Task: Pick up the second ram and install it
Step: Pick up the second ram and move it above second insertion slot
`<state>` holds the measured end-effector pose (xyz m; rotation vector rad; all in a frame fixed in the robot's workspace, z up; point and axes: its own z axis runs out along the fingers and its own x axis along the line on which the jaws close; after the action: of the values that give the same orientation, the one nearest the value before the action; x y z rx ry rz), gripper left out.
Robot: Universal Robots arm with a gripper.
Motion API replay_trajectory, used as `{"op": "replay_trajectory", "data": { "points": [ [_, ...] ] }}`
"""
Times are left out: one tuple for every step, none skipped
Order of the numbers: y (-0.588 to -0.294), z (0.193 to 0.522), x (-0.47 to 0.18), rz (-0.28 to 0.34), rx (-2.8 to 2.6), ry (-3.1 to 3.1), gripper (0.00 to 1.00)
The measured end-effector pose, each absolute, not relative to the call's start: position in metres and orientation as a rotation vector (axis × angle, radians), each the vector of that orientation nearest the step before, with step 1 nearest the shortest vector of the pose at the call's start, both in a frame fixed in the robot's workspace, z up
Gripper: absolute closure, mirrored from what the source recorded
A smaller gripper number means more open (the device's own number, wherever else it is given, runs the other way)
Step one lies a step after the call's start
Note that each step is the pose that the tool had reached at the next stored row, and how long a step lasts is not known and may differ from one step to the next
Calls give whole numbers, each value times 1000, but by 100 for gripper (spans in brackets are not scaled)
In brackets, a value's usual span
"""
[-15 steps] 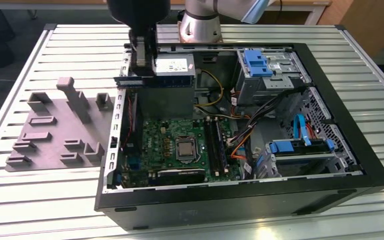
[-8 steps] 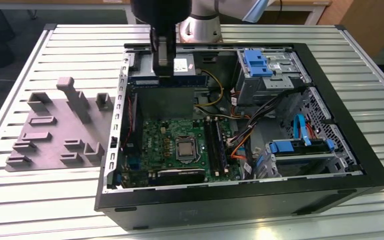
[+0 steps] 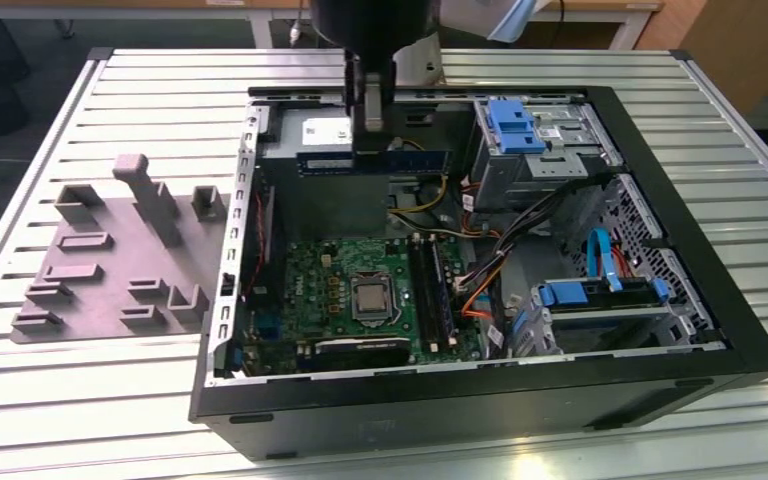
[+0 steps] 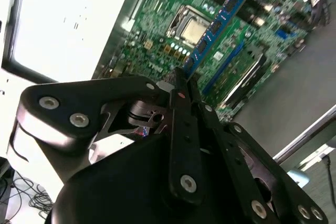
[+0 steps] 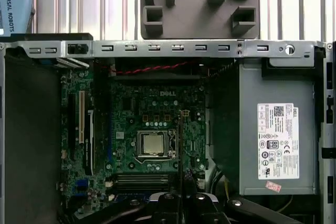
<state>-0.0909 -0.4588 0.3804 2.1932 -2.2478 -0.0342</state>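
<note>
The tool [image 3: 372, 135] is clamping the second ram [image 3: 418, 160] between closed fingers, holding the blue stick level, edge down, inside the open computer case [image 3: 491, 400] and clear above the green motherboard [image 5: 131, 108].

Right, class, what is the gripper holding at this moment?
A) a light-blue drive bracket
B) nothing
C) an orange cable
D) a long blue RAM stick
D: in the second wrist view the gripper is shut on the second ram, which juts out over the green motherboard.
</note>
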Motion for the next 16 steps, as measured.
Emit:
{"op": "replay_trajectory", "data": {
  "points": [
    [-459,380,-87,-34,2193,-2248,86],
    [-459,380,-84,-34,2193,-2248,86],
    [-459,380,-80,-34,2193,-2248,86],
    [-459,380,-77,-34,2193,-2248,86],
    [-459,380,-73,-34,2193,-2248,86],
    [-459,380,-70,-34,2193,-2248,86],
    [-459,380,-66,-34,2193,-2248,86],
    [-459,380,-63,-34,2193,-2248,86],
    [-459,380,-59,-34,2193,-2248,86],
    [-459,380,-55,-34,2193,-2249,86],
    [-459,380,-52,-34,2192,-2249,86],
    [-459,380,-48,-34,2192,-2249,86],
    [-459,380,-45,-34,2192,-2249,86],
    [-459,380,-41,-34,2192,-2249,86],
    [-459,380,-37,-34,2192,-2249,86],
    [-459,380,-34,-34,2192,-2249,86]
  ]
}}
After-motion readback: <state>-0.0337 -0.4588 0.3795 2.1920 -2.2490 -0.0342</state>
